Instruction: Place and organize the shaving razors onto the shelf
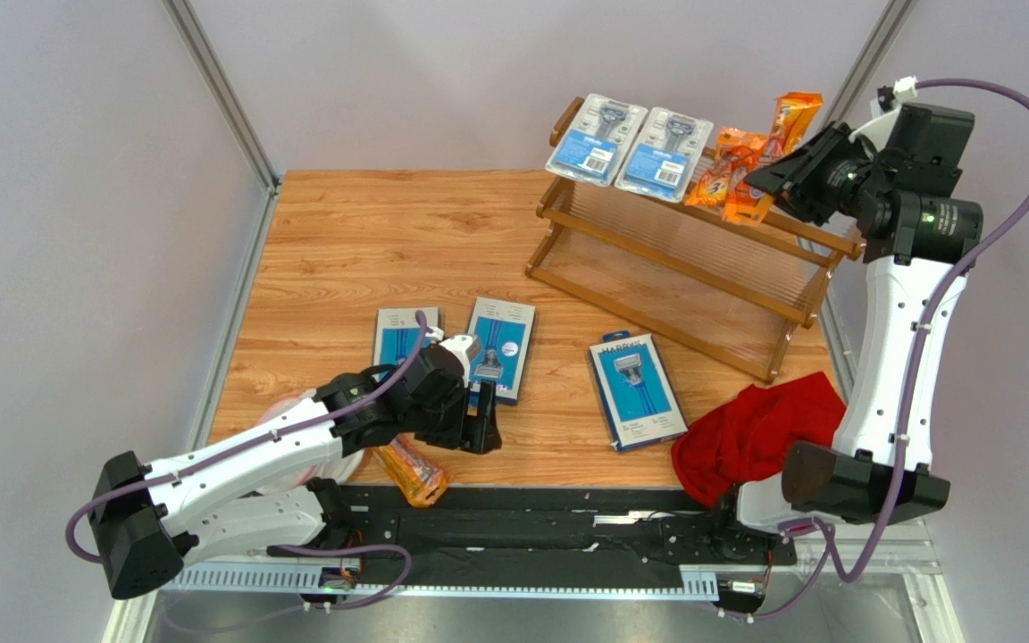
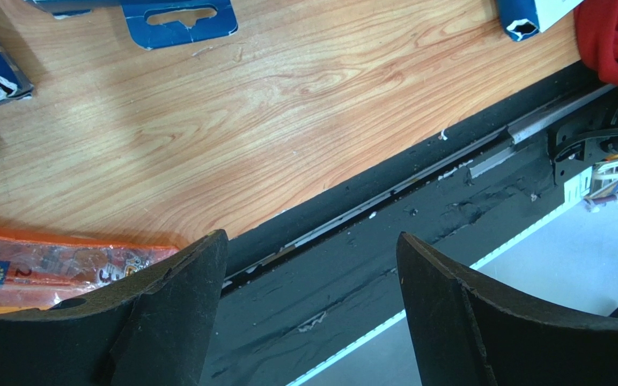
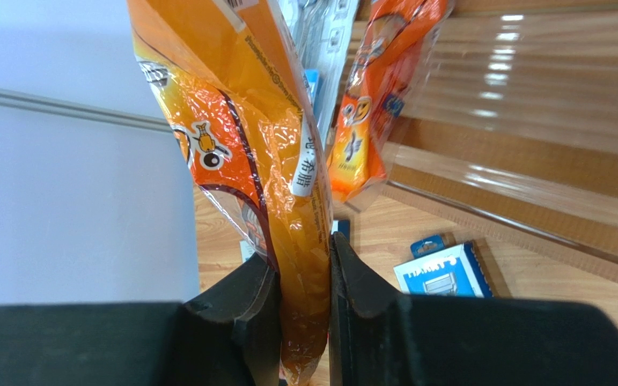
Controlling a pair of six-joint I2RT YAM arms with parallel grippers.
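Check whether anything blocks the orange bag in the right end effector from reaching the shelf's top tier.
Nothing visible blocks the held bag; a second orange bag lies close beside it on the shelf.

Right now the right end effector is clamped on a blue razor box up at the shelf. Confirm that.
No: the right end effector is clamped on an orange razor bag, up at the shelf as you say. The right wrist view shows it.
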